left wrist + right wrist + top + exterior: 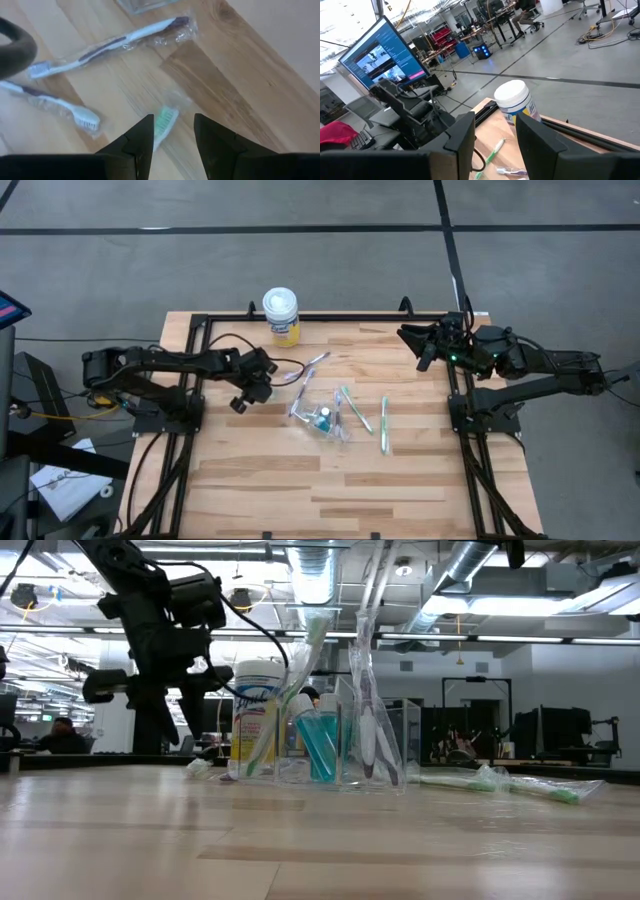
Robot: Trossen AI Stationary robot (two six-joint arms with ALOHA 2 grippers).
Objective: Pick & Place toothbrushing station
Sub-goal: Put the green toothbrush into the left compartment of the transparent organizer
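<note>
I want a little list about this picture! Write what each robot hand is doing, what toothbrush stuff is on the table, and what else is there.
left gripper: open, empty, above a green toothbrush in a wrapper
right gripper: open, empty, waiting at the table's far right edge
clear cup: upright mid-table, toothbrushes standing in it
wrapped toothbrushes: several lying loose on the wooden table around the cup
teal bottles: standing in the cup
white-lidded tub: standing at the far edge
</note>
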